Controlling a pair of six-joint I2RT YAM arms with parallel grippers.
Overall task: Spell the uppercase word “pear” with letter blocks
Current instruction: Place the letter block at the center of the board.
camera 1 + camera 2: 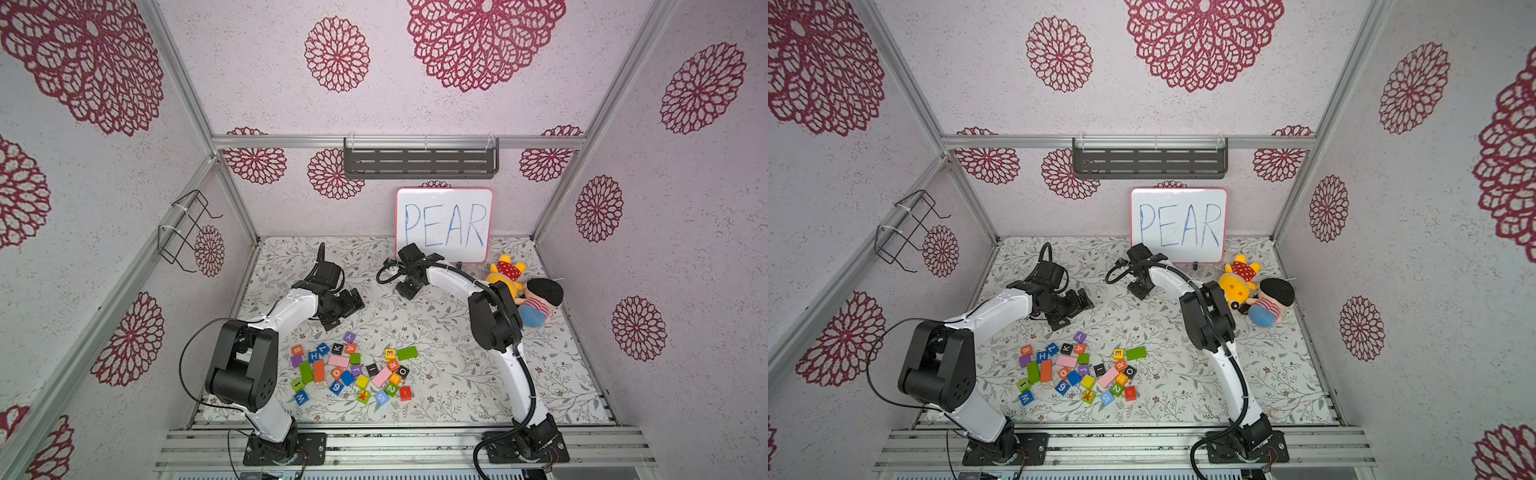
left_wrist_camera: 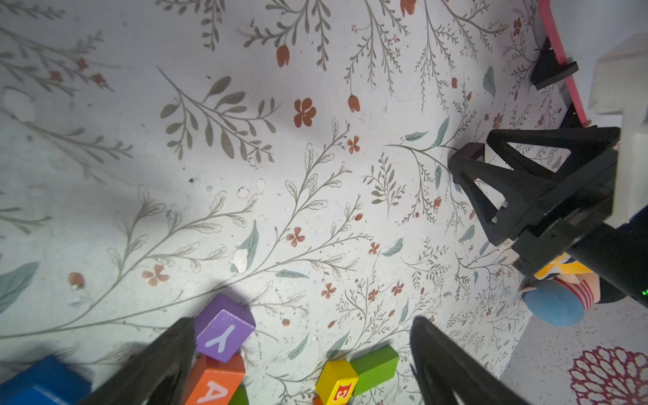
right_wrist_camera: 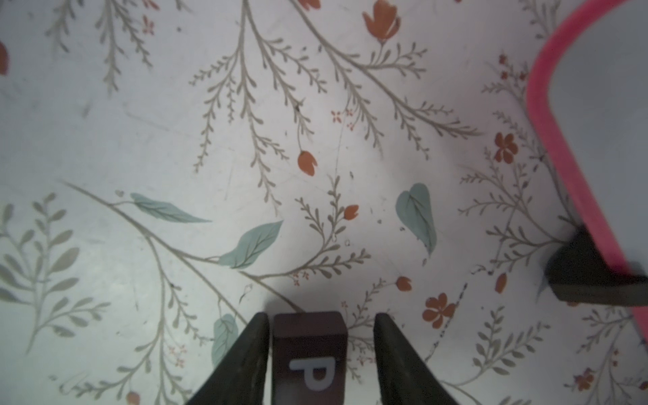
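Observation:
The black P block (image 3: 308,350) stands on the floral mat between the fingers of my right gripper (image 3: 321,317), just in front of the whiteboard. One finger lies close against it and a clear gap shows on the other side, so the jaws are open. In both top views the gripper (image 1: 409,289) hides the P block. The orange-red A block (image 1: 351,348), yellow E block (image 1: 390,353) and orange-red R block (image 1: 393,365) lie in the pile near the front. My left gripper (image 2: 301,322) hangs wide open and holds nothing; the A block (image 2: 214,385) lies by one finger and the E block (image 2: 338,384) between the two.
A whiteboard (image 1: 444,224) reading PEAR leans at the back wall. Two plush toys (image 1: 523,291) lie at the right by my right arm. A purple Y cube (image 2: 224,329) and a green block (image 2: 375,364) sit next to the A and E blocks among several other cubes.

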